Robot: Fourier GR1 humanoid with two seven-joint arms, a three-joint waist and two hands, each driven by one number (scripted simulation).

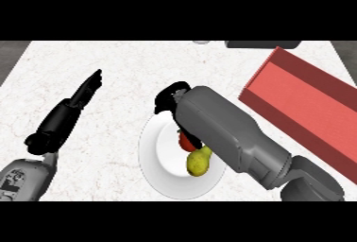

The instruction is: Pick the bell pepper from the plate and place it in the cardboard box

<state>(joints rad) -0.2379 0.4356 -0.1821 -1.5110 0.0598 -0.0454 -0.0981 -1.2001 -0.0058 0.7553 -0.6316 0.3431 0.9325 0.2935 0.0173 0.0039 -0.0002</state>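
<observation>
Left hand (66,116) and right hand (169,97), both matte black. Behind each, a smooth grey casing: left forearm (24,178), right forearm (230,132), darker toward the elbow.

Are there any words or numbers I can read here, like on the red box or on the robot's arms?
There are no words or numbers to read here.
box: plain red, no label.
plate: plain white, nothing written on it.
left forearm: small dark marks, too blurred to read.
</observation>
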